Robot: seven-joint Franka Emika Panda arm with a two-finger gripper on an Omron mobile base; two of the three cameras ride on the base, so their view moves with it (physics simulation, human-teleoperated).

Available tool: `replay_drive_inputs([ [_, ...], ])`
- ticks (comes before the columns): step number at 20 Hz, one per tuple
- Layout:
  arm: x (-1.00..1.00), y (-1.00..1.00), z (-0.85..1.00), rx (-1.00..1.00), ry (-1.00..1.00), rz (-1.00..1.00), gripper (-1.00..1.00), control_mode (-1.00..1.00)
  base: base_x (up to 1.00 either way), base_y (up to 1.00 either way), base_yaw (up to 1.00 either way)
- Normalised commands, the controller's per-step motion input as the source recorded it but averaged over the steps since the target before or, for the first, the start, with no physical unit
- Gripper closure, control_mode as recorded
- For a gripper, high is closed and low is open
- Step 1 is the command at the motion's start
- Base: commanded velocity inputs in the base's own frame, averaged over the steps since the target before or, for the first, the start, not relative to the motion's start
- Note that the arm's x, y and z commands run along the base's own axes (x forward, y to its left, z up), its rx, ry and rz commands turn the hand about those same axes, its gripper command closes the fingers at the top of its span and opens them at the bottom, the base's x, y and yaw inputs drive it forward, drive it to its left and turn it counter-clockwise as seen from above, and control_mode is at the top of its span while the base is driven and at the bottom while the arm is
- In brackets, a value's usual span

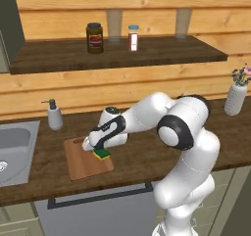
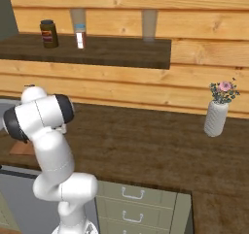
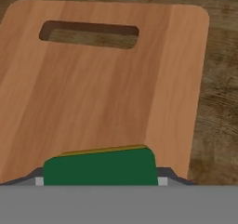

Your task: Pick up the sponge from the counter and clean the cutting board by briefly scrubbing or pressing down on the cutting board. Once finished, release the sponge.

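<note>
On counter (image 1: 147, 156), vase (image 2: 215, 118) holding flowers (image 2: 223, 89), claw (image 1: 99, 151) gripping sponge (image 1: 102, 154)

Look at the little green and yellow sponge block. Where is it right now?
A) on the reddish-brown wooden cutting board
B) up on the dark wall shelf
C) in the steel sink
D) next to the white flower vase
A: the green and yellow sponge block sits on the reddish-brown wooden cutting board, under the robot's gripper, which is shut on it; the hand view shows board all around it.

Green-over-yellow sponge (image 1: 102, 154) rests flat on the reddish cutting board (image 1: 81, 164) on the dark counter (image 1: 147, 156)
</note>
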Motion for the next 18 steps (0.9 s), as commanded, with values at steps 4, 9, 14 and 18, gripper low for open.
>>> replay_drive_inputs([
  [4, -1.0, 0.0, -0.37, 0.0, 0.0, 0.13, 1.0, -1.0, 0.0, 0.0, 0.0],
  [9, -1.0, -0.06, -0.35, 0.0, 0.0, 0.14, 1.0, -1.0, 0.0, 0.0, 0.0],
  [14, -0.94, -0.24, -0.42, 0.0, 0.0, 0.13, 1.0, -1.0, 0.0, 0.0, 0.0],
  [18, -0.83, -0.31, -0.32, 0.0, 0.0, 0.12, 1.0, -1.0, 0.0, 0.0, 0.0],
])
